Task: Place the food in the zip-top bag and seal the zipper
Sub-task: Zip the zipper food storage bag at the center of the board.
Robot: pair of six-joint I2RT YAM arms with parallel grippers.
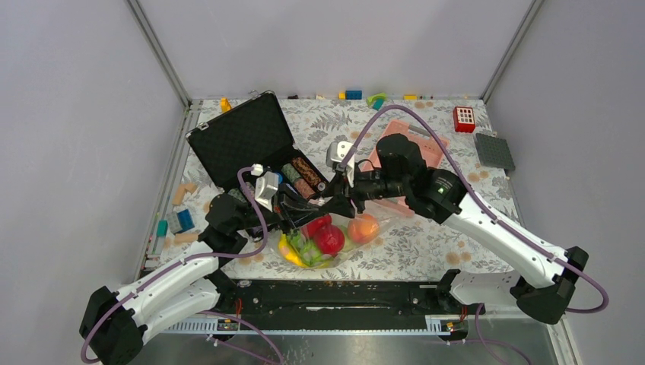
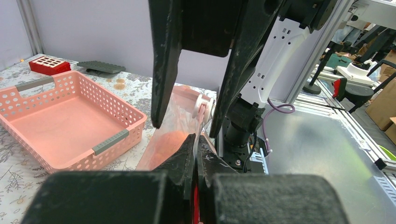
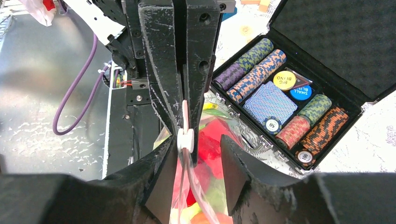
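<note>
Zip-top bag [image 1: 346, 245] lay at the middle of the floral tablecloth [image 1: 433, 247], close to the table's near edge, with open cloth to its right. Along the left edge sat a scatter of small wooden and blue blocks [image 1: 179, 199]. Next came the open poker chip case [image 1: 243, 137], a hard black shell with dimpled foam in its lid and striped chip rolls in the tray, its front corner near the bag's mouth.

Inside the clear, crinkly film lay a yellow banana [image 1: 287, 249], green round fruits [image 1: 308, 252], a glossy red apple [image 1: 329, 239] and an orange fruit [image 1: 363, 228], packed against one another.

The left gripper [image 3: 181, 126] had its scuffed black fingers pressed together on the zipper [image 3: 185, 116], a thin pale strip running up from the bag. Just below that pinch sat a small white slider [image 3: 185, 139]. The right gripper [image 2: 186, 128] faced it with fingers spread, one on either side of the bag's upper edge; whether either pad touched the film could not be told.

Behind the right arm lay the pink slotted basket [image 2: 116, 109], rectangular with grey handles. Further right, well apart, sat a red gridded block [image 1: 464, 119] and a grey studded plate [image 1: 494, 150].
</note>
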